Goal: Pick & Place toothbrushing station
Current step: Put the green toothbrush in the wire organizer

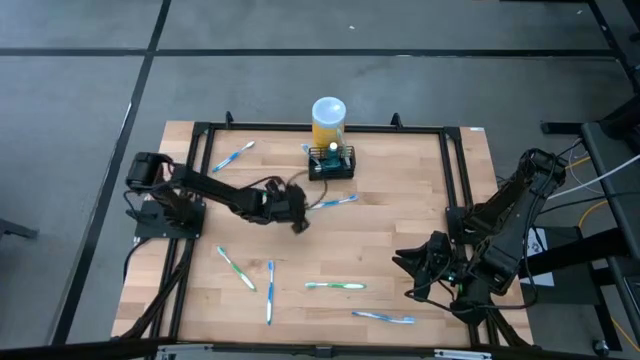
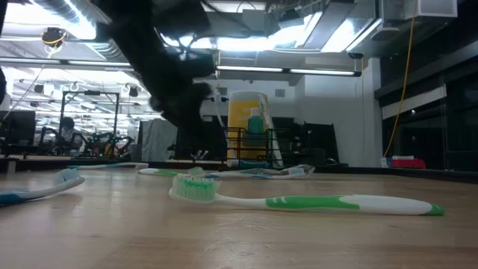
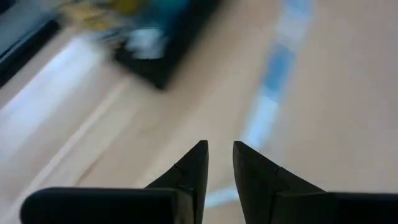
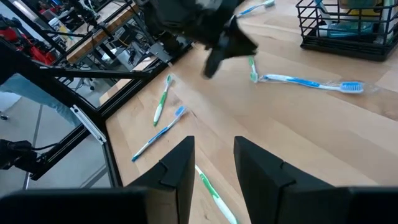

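Toothbrushing station, small black boxy wire-mesh holder: probably light, rigid, tippy; best gripped by rim wire; left gripper nearby, jaws slightly parted, empty; right gripper parked, open.

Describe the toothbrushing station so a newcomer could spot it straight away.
Look to the far edge of the wooden table, near its middle, where a tall yellow cylinder with a white round top stands. Right in front of it sits the toothbrushing station, a small black boxy wire-mesh holder. Unlike the toothbrushes lying flat around the table, it stands upright.
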You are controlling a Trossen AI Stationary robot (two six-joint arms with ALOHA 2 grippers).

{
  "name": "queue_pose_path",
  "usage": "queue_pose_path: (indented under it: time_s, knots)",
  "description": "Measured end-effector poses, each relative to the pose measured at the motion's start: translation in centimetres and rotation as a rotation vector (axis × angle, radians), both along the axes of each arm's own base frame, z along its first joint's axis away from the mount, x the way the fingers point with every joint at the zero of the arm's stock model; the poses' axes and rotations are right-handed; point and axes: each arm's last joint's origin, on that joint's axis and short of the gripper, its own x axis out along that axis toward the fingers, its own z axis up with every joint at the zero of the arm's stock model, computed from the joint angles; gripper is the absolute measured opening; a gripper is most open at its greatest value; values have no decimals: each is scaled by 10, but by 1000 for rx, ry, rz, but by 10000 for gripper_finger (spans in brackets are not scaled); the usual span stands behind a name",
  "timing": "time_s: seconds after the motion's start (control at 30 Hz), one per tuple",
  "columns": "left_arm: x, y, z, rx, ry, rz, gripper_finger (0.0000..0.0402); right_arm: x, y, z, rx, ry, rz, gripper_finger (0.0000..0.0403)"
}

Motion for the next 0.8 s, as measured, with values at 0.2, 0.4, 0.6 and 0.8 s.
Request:
queue_pose_path:
  time_s: [0.2,0.4,0.6,0.8]
  knots:
    - [-11,-20,11,9,202,-473,70,-2,2,0,-11,-3,12,114]
    - [-17,-13,9,38,301,-544,81,-4,3,2,-25,-52,-7,114]
    - [-8,2,-8,30,359,-598,121,-4,3,2,-30,-63,-14,114]
    - [1,7,-15,40,315,-585,137,-4,3,3,-21,-67,-14,114]
